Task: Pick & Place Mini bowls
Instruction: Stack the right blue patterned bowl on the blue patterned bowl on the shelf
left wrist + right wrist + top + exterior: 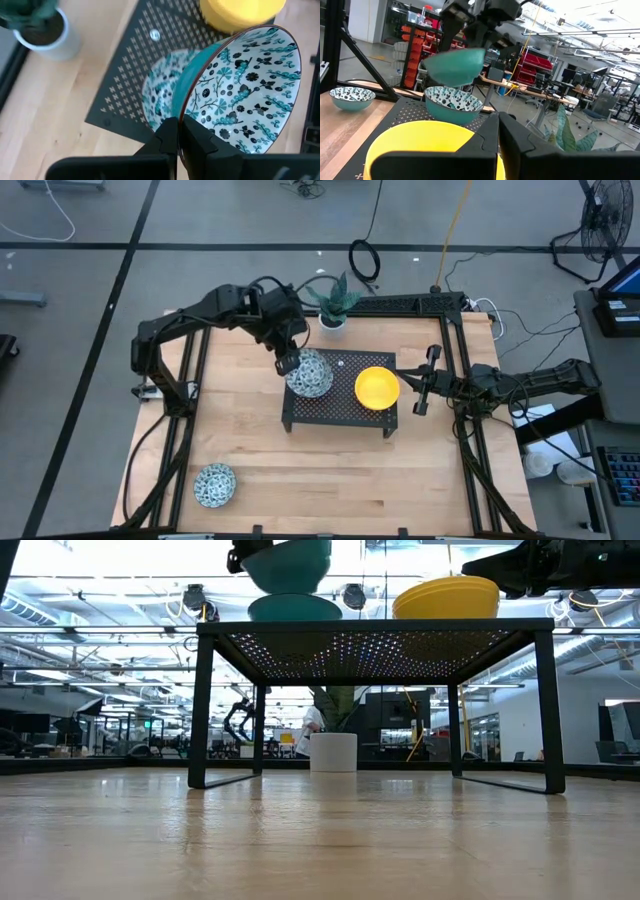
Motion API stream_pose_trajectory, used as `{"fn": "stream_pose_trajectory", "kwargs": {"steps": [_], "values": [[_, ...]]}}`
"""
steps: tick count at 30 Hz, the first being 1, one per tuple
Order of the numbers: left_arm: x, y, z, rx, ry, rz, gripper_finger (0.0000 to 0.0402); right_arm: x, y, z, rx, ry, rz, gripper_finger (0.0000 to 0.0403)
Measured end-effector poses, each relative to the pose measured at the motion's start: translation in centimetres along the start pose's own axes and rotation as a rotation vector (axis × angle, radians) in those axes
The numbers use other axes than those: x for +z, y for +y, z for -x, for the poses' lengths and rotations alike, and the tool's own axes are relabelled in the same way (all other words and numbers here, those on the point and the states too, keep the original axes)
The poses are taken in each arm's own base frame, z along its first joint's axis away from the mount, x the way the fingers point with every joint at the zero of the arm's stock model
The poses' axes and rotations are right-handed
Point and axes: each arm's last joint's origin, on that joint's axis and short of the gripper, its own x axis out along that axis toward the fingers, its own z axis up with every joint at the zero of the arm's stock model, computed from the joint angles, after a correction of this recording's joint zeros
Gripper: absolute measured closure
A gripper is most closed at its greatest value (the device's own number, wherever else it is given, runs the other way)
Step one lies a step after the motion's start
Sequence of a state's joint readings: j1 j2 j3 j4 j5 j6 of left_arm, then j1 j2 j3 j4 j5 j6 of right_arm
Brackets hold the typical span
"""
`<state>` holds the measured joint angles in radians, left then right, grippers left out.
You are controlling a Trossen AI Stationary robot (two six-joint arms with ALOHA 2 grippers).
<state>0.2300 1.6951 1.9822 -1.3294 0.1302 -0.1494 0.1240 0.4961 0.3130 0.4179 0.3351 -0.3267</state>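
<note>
Nearest the overhead camera, at the bench's [300, 470] front left corner, one patterned bowl [214, 485] sits alone, likely waiting its turn. Moving right, the left gripper [287, 364] hangs over the left half of the black perforated rack [340, 412], its fingers pinched tight on the rim of a second patterned bowl [245, 90]. That bowl is tilted, clear of a third patterned bowl [162, 92] resting on the rack directly below it, so the hold looks meant for nesting one into the other. Behind the rack stands a white plant pot [333, 322], apart from the work. Further right, a yellow bowl [377, 387] sits on the rack's right half, keeping colours in separate spots. Just beside it, off the rack's right edge, the right gripper [421, 386] waits with fingers fully closed on nothing.
</note>
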Motion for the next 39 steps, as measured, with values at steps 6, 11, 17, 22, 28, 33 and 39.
{"fn": "stream_pose_trajectory", "kwargs": {"steps": [6, 11, 17, 22, 28, 33, 39], "values": [[-0.7, -0.1, -1.6, 0.003, 0.063, 0.015, 0.0392, 0.0, 0.0, 0.0, 0.000, 0.000, 0.000, 0.0403], [-0.9, -0.2, -2.1, -0.020, 0.085, 0.018, 0.0395, 0.0, 0.0, 0.0, 0.000, -0.001, -0.001, 0.0403], [-0.9, -0.2, -2.1, -0.023, 0.084, 0.025, 0.0387, 0.0, 0.0, 0.0, 0.000, 0.000, -0.001, 0.0403], [-0.6, 0.2, -2.1, -0.017, 0.064, 0.058, 0.0394, 0.0, 0.0, 0.0, 0.000, -0.001, -0.001, 0.0403], [-0.6, 0.8, -2.0, 0.001, 0.060, 0.080, 0.0394, 0.0, 0.0, 0.0, 0.000, -0.001, -0.001, 0.0403], [-0.5, 1.1, -2.0, 0.006, 0.057, 0.096, 0.0387, 0.0, 0.0, 0.0, 0.000, 0.000, 0.000, 0.0403], [-0.4, 1.2, -2.2, 0.041, 0.055, 0.098, 0.0395, 0.0, 0.0, 0.0, 0.000, 0.000, 0.000, 0.0403]]}}
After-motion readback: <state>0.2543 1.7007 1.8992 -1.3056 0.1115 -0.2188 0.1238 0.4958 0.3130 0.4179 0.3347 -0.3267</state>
